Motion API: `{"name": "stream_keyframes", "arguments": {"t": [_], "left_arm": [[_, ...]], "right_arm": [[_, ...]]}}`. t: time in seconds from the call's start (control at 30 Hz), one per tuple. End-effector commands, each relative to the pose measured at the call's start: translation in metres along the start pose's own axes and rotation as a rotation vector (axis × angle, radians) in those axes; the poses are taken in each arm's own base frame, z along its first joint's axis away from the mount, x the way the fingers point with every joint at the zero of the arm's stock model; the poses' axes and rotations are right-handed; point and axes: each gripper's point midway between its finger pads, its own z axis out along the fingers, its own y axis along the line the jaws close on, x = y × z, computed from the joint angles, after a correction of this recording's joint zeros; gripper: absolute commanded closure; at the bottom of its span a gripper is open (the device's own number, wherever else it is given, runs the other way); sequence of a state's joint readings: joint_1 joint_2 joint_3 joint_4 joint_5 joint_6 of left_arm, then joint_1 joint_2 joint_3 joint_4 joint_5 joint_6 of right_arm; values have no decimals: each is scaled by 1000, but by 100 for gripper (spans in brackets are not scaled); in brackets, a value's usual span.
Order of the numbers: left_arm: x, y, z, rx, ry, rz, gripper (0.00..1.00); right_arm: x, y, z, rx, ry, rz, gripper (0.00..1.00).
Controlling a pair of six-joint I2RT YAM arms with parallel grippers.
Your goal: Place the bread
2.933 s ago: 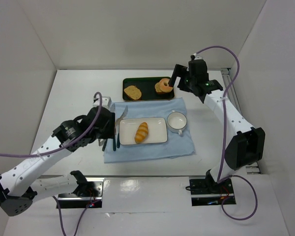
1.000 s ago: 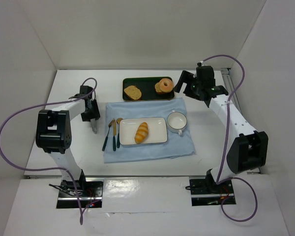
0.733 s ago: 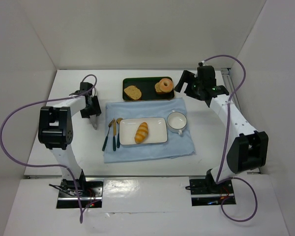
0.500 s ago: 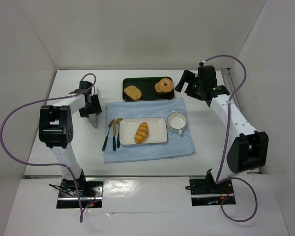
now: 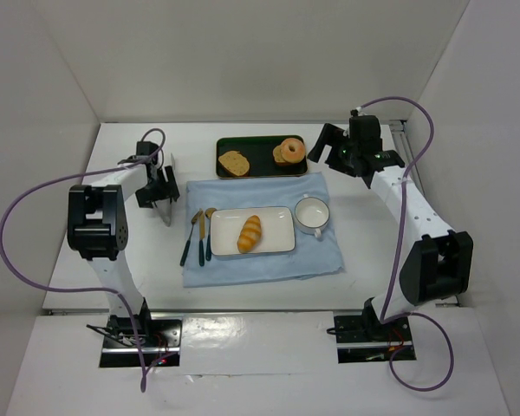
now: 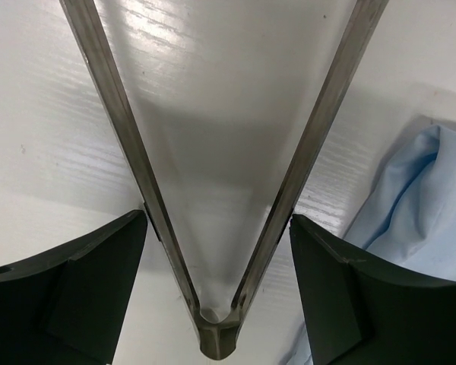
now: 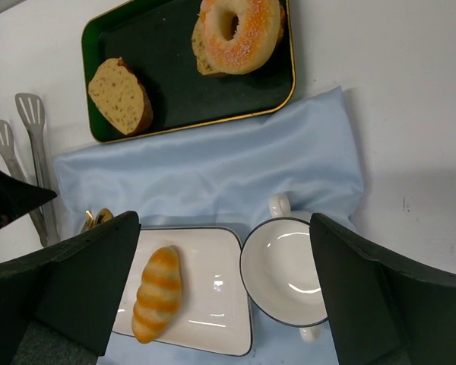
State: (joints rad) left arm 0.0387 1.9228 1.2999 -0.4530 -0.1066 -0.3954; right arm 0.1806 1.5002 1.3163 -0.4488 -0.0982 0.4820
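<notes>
The bread [image 5: 250, 233] lay diagonally on the white plate [image 5: 277, 227]. Left of the plate, the left hand [image 6: 216, 228] pinched the tongs [image 6: 115, 114]; beyond the plate's far right corner, the right hand [image 7: 225, 224] hung spread wide.

Left wrist view: the tongs [image 6: 129, 152] run off the top edge, tips unseen. We cannot tell whether the left gripper [image 6: 216, 222] presses them or only flanks them. The blue cloth [image 6: 425, 198] is cut by the right edge.

Right wrist view: we note the donut [image 7: 239, 30] clipped at the top and the white plate [image 7: 213, 293] partly hidden behind a finger. The gold cutlery [image 7: 99, 218] sits mostly behind a blurred finger of the right gripper [image 7: 224, 220].
</notes>
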Motion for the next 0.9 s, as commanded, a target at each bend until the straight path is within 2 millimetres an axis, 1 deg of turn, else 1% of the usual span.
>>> {"name": "stream_keyframes", "arguments": {"t": [0.0, 0.03, 0.07, 0.1, 0.13, 0.17, 0.2, 0.23, 0.3, 0.33, 0.37, 0.4, 0.43, 0.47, 0.5, 0.53, 0.57, 0.6, 0.63, 0.67, 0.7, 0.73, 0.77, 0.8, 0.83, 0.87], "left_arm": [[-19, -3, -25, 26, -59, -12, 11], [-28, -6, -33, 38, -97, -15, 11], [-30, -11, -41, 52, -124, -7, 11], [-39, -15, -59, 88, -176, -10, 11], [-50, -27, -72, 137, -231, -4, 11], [-54, -27, -81, 148, -263, -5, 11], [-63, -35, -103, 183, -320, 2, 11], [-68, -40, -114, 200, -353, 7, 11], [-72, -44, -134, 223, -396, 3, 11], [-77, -52, -156, 262, -445, 4, 11], [-75, -53, -163, 277, -457, 5, 11], [-75, -58, -173, 293, -476, 15, 11], [-70, -60, -179, 306, -479, 7, 11], [-66, -68, -197, 345, -506, 10, 11], [-55, -69, -197, 348, -491, 20, 11], [-48, -74, -202, 372, -487, 16, 11], [-34, -80, -208, 403, -480, 28, 11], [-28, -82, -210, 413, -477, 24, 11], [-23, -85, -217, 438, -481, 20, 12], [-18, -87, -213, 441, -466, 19, 12], [-12, -87, -216, 458, -460, 15, 12], [-9, -87, -218, 470, -458, 7, 12], [-5, -88, -219, 485, -449, 0, 12], [3, -88, -216, 495, -427, -23, 12], [5, -90, -219, 517, -430, -28, 12], [11, -95, -222, 541, -423, -12, 13]], "right_arm": [[-24, 14, -4, -48, -65, -2, 0], [-24, 14, -4, -48, -65, -2, 0], [-24, 14, -4, -48, -65, -2, 0], [-24, 14, -4, -48, -65, -2, 0], [-24, 14, -4, -48, -65, -2, 0], [-27, 16, -6, -52, -73, -3, 0], [-26, 14, -2, -48, -65, -2, 0], [-26, 14, -2, -48, -65, -2, 0], [-26, 14, -2, -48, -65, -2, 0], [-26, 14, -2, -48, -65, -2, 0], [-24, 13, -3, -43, -57, -1, 0], [-21, 11, 1, -38, -48, 0, 0], [-23, 12, 0, -38, -48, 0, 0], [-18, 11, 3, -36, -26, 2, 0], [-16, 15, 1, -41, -19, -2, 0], [-16, 15, 1, -41, -19, -2, 0], [-11, 19, 1, -45, -6, -8, 0], [-13, 16, 0, -25, -8, -8, 0], [-8, 19, 0, -10, -3, -20, 0], [-10, 22, -1, -6, -16, -26, 0], [-7, 21, -1, 5, -8, -30, 0], [-5, 26, -5, 4, -10, -39, 0], [-6, 25, -9, 12, -24, -29, 0], [-5, 26, -12, 24, -32, -28, 0], [-3, 25, -14, 25, -31, -28, 0], [1, 27, -16, 20, -25, -33, 0]]}}
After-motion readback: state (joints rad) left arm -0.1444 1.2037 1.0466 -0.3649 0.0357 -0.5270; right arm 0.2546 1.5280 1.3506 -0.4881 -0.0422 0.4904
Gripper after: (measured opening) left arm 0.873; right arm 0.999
